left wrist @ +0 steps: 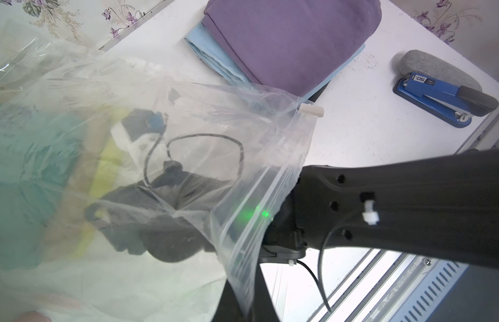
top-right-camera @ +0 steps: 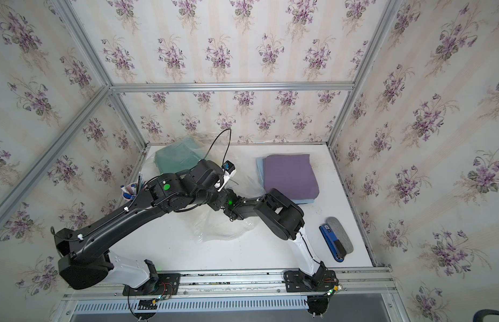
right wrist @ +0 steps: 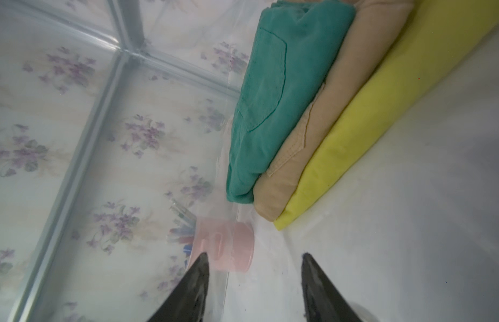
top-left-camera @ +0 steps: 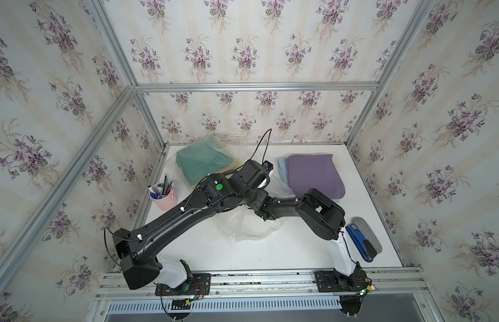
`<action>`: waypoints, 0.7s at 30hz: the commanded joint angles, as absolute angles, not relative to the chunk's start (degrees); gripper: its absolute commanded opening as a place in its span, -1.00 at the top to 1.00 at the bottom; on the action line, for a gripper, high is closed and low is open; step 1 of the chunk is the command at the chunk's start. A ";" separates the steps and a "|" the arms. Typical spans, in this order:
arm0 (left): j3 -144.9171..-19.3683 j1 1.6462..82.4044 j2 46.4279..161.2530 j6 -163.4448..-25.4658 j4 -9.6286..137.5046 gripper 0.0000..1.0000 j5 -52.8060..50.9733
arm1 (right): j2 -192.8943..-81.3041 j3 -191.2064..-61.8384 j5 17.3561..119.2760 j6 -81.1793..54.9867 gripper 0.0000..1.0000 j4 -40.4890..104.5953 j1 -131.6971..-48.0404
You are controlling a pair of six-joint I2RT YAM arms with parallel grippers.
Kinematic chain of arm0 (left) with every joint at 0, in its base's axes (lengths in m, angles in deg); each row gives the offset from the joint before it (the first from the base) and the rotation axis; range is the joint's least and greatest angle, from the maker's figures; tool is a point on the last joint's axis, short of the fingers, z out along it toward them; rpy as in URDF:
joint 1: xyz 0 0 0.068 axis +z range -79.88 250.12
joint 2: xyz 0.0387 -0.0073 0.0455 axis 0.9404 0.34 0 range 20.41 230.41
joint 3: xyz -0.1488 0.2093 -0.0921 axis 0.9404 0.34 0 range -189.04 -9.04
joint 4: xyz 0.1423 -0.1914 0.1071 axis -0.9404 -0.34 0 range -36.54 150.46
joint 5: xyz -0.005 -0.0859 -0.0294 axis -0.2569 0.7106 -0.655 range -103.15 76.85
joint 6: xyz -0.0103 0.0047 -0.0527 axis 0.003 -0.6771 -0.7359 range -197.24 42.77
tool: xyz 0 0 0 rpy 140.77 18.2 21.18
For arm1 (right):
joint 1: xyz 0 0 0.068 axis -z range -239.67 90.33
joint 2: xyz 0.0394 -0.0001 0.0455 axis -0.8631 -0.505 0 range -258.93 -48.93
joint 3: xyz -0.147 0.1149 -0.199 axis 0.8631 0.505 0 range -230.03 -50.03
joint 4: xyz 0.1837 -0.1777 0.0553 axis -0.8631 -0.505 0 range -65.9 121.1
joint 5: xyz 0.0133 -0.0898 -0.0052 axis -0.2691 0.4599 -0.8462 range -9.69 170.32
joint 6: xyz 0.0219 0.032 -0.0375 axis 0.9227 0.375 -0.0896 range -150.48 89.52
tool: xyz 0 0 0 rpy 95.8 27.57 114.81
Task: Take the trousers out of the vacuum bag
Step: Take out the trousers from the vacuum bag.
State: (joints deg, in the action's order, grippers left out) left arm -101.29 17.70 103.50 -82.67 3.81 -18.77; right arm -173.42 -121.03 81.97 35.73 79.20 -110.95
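While my left arm reaches across the middle of the desk [top-left-camera: 242, 259], both top views hide both sets of tips under the wrists. Vacuum bag [top-left-camera: 242, 231] sprawls from the desk centre to the far left corner; teal trousers [top-left-camera: 203, 161] lie inside it at that far end. Purple trousers [top-left-camera: 312, 174] sit on light blue trousers [top-left-camera: 281, 167], out of the bag, far right. Pink cup [top-left-camera: 163, 196] just beside the bag's left side; stapler [top-left-camera: 359, 242] near right, well apart.

Left wrist view: zip-seal edge [left wrist: 270, 195] hangs raised close to the lens, and my right arm [left wrist: 396, 206] passes through the mouth into the bag. Left pincer is closed; its tips show at the bottom of the frame, pinching the bag's film at the zip edge. I judge it to be the upper film.

Right wrist view: right pincer [right wrist: 254, 254] is inside the bag, tips apart, nothing between them, short of the stack. Teal on top, khaki trousers [right wrist: 312, 133] under it, yellow trousers [right wrist: 368, 125] lowest, folded ends facing me.

Step in hand: fetch the teal pair. Go in low and straight, straddle only the teal fold, check no film is caught between the tips before closing, then draw back along the entry line with the mouth held high
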 commanded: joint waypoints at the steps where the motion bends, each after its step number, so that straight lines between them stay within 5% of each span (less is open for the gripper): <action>1: -100.36 17.52 102.86 -80.93 5.12 0.91 -17.59 | -175.76 -124.25 82.25 36.04 -0.03 76.06 -110.02; 21: -98.98 17.21 102.53 -83.47 4.66 0.89 -17.41 | -189.14 -146.43 78.56 35.17 0.16 67.58 -104.93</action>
